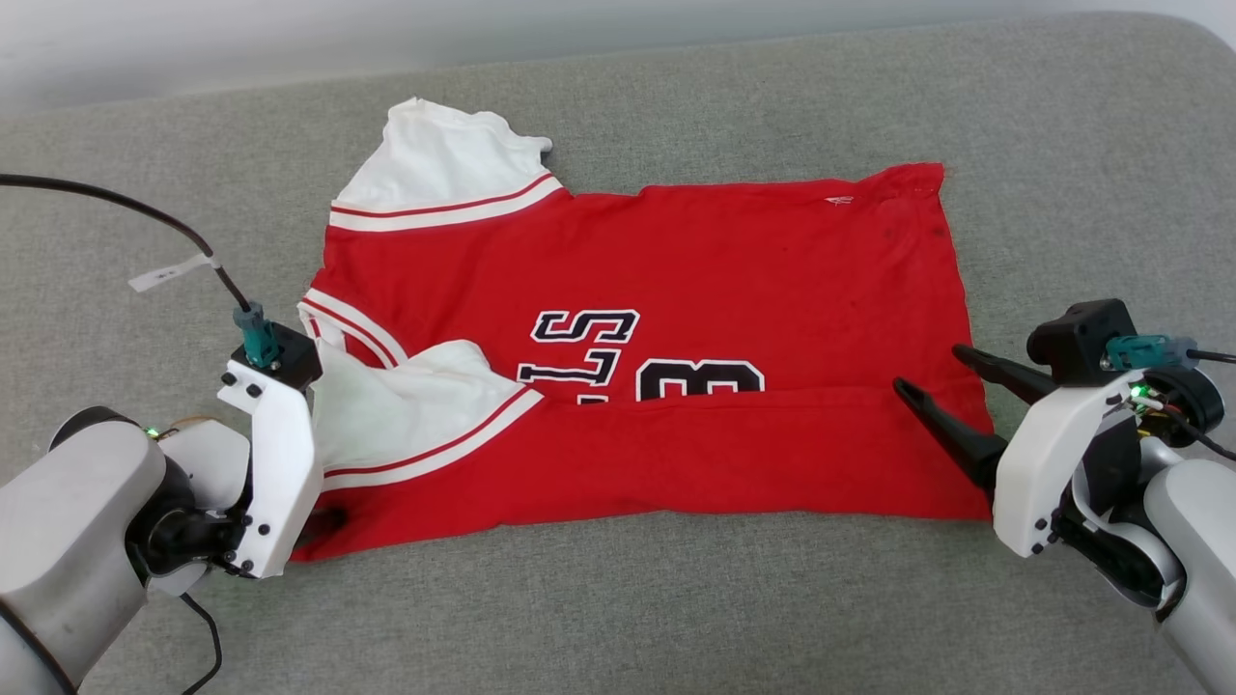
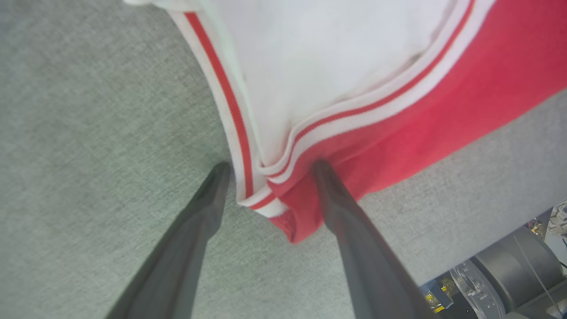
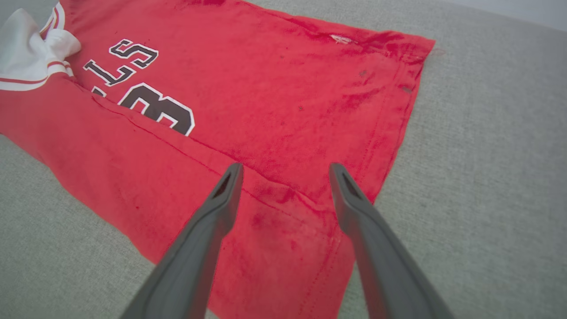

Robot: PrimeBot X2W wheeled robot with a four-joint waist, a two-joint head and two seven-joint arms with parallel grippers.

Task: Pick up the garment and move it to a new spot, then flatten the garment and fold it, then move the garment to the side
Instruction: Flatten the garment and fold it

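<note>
Grey cushion carries a jersey, likely soft, light and limp; pinch its near corners, where left gripper and right gripper fingers stand wide, empty.

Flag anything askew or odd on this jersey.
The garment isn't flat: its near white sleeve lies bunched over the red body by the left claw, and the near edge is folded up over the lettering, cutting off the bottom of the 3.

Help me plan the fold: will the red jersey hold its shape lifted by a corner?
Probably not: the garment lies limp, folded over itself, so it should droop. Pushed, it may bunch on the textured grey cushion. The white sleeve could flop.
</note>
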